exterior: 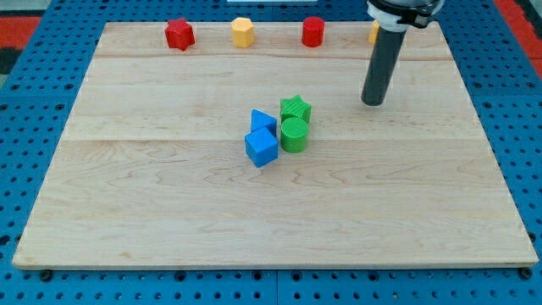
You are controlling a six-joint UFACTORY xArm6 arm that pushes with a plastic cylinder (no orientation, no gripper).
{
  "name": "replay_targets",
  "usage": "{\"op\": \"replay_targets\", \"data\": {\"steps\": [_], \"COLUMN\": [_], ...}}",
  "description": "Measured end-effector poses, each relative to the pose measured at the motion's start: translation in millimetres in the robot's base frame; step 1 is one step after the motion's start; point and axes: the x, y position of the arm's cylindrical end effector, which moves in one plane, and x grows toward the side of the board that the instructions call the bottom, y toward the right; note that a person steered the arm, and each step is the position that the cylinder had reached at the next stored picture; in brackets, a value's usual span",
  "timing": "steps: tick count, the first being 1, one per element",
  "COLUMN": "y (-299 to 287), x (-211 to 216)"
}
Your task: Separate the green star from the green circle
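Clearly no claw shows: the tip (pixel 373 102) hangs right of the light, slidable green star (pixel 295 108), touching the green circle (pixel 294 134); push its right side.

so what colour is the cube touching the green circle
Blue cube, left of the green circle; seen in the camera view.

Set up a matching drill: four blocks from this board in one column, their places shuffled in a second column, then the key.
1. green star
2. green circle
3. red star
4. blue cube

A. top edge, view's left
B. nearest my tip
C. lowest in the middle cluster, left side
D. touching the star, just below it

Pairs: 1-B, 2-D, 3-A, 4-C
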Motion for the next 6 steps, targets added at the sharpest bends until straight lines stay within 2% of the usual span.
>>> {"op": "replay_targets", "data": {"steps": [2, 3, 4, 6], "y": [-34, -33, -78, -184], "x": [7, 38, 47, 19]}}
